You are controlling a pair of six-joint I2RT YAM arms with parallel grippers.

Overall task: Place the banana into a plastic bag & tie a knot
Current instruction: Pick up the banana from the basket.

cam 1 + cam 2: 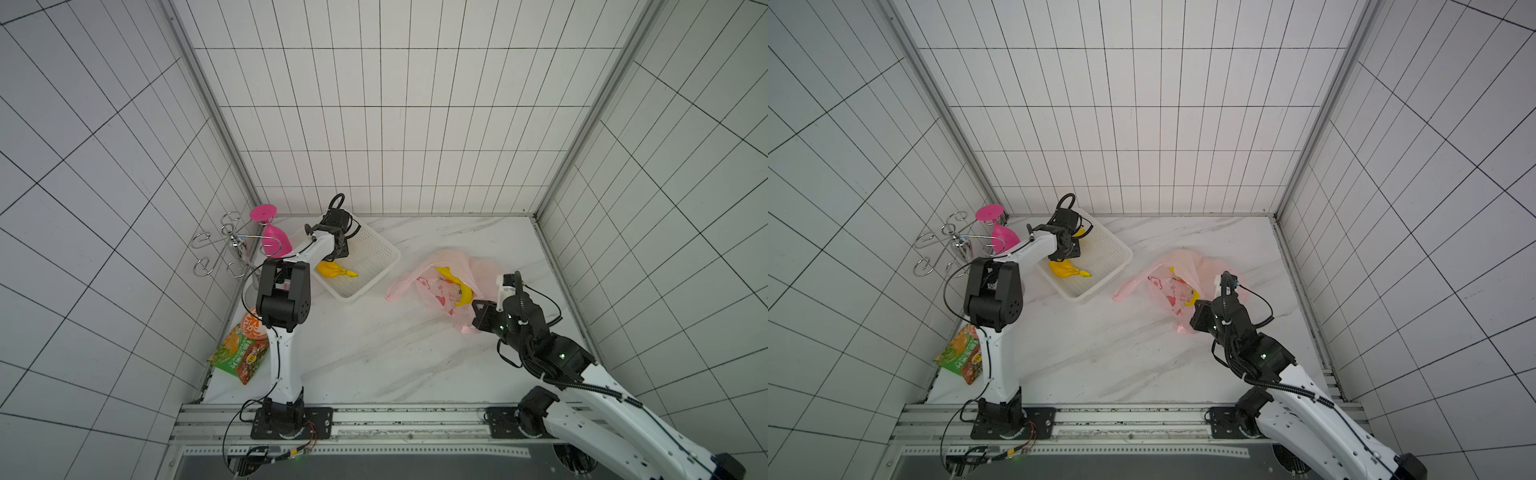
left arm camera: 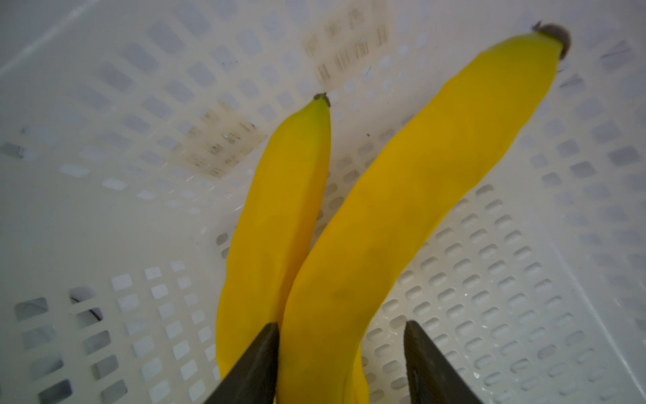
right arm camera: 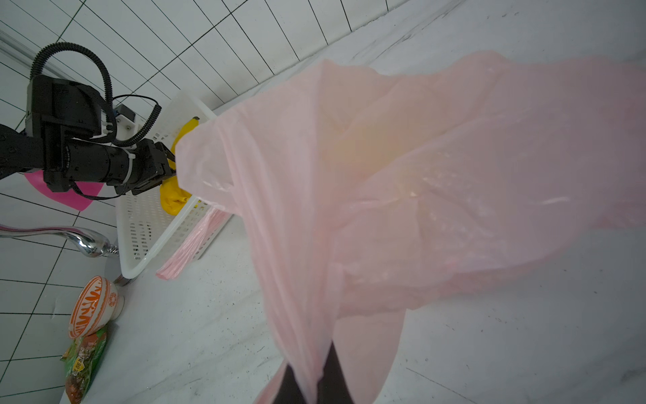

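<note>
White basket (image 1: 376, 253), pink glass (image 1: 276, 243), metal rack (image 1: 237, 246), snack packet (image 1: 243, 355), orange bowl (image 3: 92, 306).

We find bare marble tabletop (image 1: 374, 345) in both top views between the white basket (image 1: 374, 257) and the plastic bag (image 1: 432, 291), wide enough to pass. Along the left wall, the wire rack (image 1: 220, 249), pink goblet (image 1: 276, 245), bowl (image 3: 94, 307) and snack packet (image 1: 241, 353) crowd the edge.

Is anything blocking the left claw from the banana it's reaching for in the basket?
Nothing visible does. The left gripper has its open jaws straddling one banana in the white basket. A second banana lies beside it, outside one finger.
</note>
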